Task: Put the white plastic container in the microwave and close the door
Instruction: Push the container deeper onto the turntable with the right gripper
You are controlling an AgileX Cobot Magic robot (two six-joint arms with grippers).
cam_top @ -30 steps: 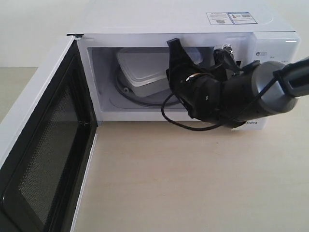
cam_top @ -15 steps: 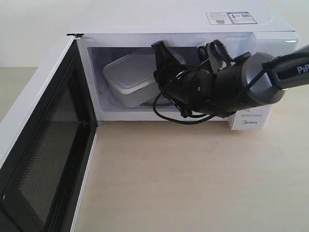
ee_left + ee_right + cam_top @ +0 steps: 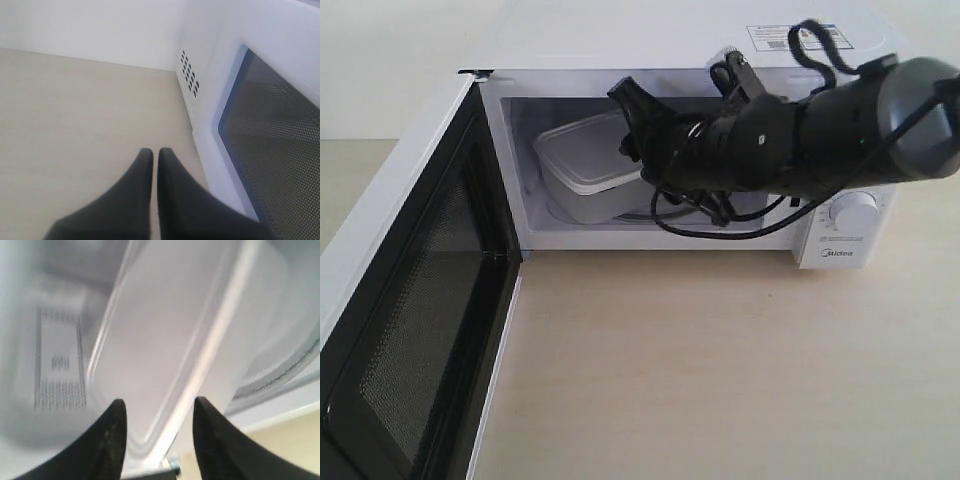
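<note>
The place looks like a robot test room set up as a kitchen corner. A white microwave stands on a pale wood-grain counter against a plain white wall, and a black and grey robot arm reaches into the oven's open front.

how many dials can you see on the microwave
1: a round white dial low on the microwave's control panel, right of the cavity. The right arm covers the panel above it, so another may be hidden.
</note>
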